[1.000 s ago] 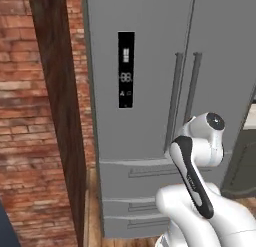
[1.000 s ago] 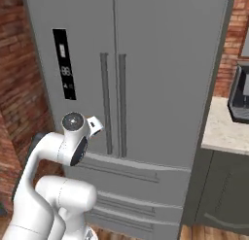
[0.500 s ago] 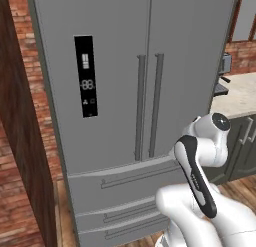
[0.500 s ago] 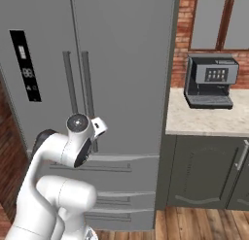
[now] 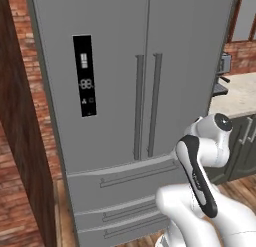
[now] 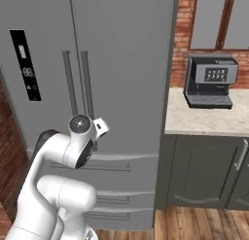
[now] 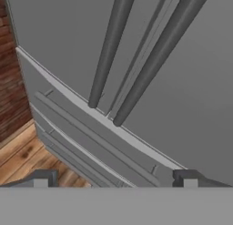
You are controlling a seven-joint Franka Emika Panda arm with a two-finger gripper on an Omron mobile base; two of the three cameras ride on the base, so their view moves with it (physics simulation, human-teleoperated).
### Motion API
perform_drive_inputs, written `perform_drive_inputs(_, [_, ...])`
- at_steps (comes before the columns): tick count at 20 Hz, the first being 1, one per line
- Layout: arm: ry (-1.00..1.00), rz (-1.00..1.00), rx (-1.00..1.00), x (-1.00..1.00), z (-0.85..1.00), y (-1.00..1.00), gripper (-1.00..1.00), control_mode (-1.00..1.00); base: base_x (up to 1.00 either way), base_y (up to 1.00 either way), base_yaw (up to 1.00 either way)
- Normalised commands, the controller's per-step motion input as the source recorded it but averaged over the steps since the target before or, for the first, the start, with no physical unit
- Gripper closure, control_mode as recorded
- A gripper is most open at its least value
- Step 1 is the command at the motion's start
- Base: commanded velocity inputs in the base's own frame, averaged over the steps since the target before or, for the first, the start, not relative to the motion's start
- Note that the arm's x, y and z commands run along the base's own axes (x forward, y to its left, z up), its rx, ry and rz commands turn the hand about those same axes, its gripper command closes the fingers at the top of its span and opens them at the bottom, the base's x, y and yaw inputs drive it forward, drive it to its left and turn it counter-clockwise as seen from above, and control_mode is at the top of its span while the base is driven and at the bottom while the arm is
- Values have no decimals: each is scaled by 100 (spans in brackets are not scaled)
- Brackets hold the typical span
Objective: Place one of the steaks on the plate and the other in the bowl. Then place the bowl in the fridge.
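Grey metal fridge (image 5: 125, 91) stands shut straight ahead, its two long handles (image 7: 136, 51) side by side above the drawers (image 7: 86, 142). Empty, the hand (image 7: 113, 178) faces the handles' lower ends with fingers (image 7: 43, 177) spread wide (nothing between them). To the fridge's right, a coffee machine (image 6: 210, 81) sits on the pale surface (image 6: 204, 120).

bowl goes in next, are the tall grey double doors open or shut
Shut: both doors of the grey metallic fridge lie flush, their long vertical handles side by side.
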Motion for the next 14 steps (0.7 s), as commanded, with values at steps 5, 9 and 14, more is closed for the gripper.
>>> perform_drive_inputs(5, [0, 0, 0, 0, 0, 0, -100, 100, -43, -39, 2])
perform_drive_inputs(9, [0, 0, 0, 0, 0, 0, -100, 100, -24, -10, 3])
perform_drive_inputs(14, [0, 0, 0, 0, 0, 0, -100, 100, -1, 10, 0])
